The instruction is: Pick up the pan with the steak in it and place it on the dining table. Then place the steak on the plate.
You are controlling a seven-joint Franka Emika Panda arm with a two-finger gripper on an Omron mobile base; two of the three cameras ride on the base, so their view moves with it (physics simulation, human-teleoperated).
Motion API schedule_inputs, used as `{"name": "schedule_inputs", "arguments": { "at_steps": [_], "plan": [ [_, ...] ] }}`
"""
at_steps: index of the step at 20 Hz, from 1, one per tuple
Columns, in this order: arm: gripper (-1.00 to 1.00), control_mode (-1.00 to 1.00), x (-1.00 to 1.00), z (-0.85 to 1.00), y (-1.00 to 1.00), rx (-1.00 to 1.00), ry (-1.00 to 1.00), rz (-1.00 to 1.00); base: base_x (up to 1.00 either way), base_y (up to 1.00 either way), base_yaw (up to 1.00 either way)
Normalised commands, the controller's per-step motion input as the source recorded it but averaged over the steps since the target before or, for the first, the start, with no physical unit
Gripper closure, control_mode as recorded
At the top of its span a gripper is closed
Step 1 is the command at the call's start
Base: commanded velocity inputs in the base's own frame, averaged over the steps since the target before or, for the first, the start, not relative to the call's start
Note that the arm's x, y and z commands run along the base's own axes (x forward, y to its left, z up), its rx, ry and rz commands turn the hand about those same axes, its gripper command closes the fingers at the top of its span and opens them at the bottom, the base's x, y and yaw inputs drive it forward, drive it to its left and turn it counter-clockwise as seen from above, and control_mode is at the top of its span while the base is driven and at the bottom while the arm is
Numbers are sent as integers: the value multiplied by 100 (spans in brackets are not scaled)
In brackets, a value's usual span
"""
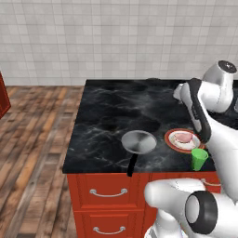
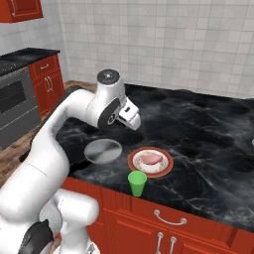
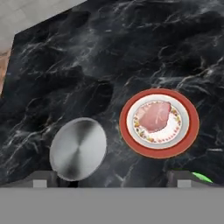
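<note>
The grey pan (image 1: 138, 141) (image 2: 102, 150) (image 3: 78, 148) sits empty on the black marble dining table (image 1: 107, 111) (image 2: 208, 139) (image 3: 87, 57), near its front edge, with its black handle over the edge. Just to the pan's right, the steak (image 1: 182, 137) (image 2: 150, 158) (image 3: 153, 117) lies on the red-rimmed plate (image 1: 168, 139) (image 2: 168, 162) (image 3: 124, 131). My gripper (image 2: 134, 121) (image 3: 113, 180) hovers above the table between the pan and the plate. It is open and holds nothing.
A green cup (image 1: 200, 159) (image 2: 137, 183) (image 3: 201, 176) stands at the table's front edge, close to the plate. An oven with red cabinets (image 2: 15, 99) is off to the left. Wooden floor (image 1: 28, 139) lies left of the table, and a tiled wall is behind it.
</note>
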Motion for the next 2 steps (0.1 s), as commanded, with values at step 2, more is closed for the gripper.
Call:
{"name": "schedule_inputs", "arguments": {
  "at_steps": [2],
  "plan": [
    [-100,-100,-24,9,3,-4,-17,0,0,0,0]
  ]
}}
